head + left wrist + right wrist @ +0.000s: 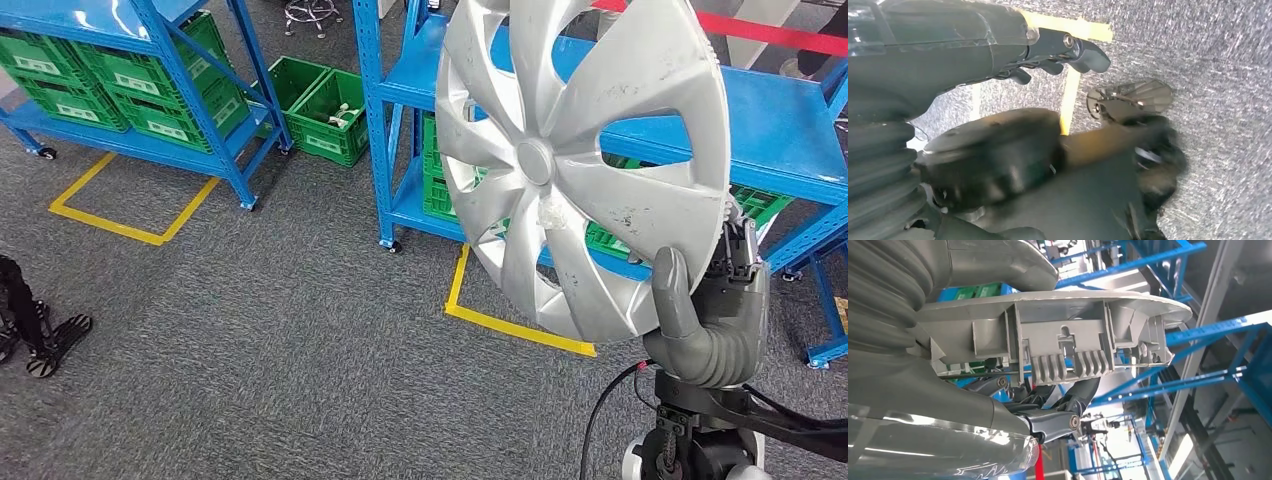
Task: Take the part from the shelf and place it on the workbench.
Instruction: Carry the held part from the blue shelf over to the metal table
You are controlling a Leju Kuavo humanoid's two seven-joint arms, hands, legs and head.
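A large silver wheel cover (580, 150) stands upright in front of me in the head view, hiding much of the blue shelf behind it. My right hand (712, 310) grips its lower rim, thumb on the front face and fingers behind. In the right wrist view the wheel cover (1058, 335) shows edge-on, with its ribbed clips, pinched between thumb and dark fingers (1048, 415). My left hand (1058, 50) hangs over the grey carpet with its fingers open and nothing in them.
Blue shelf (790, 120) with green crates stands right behind the cover. A second blue rack (120, 110) with green crates is at the far left, and green crates (320, 110) sit on the floor between. Yellow tape (130, 225) marks the grey carpet.
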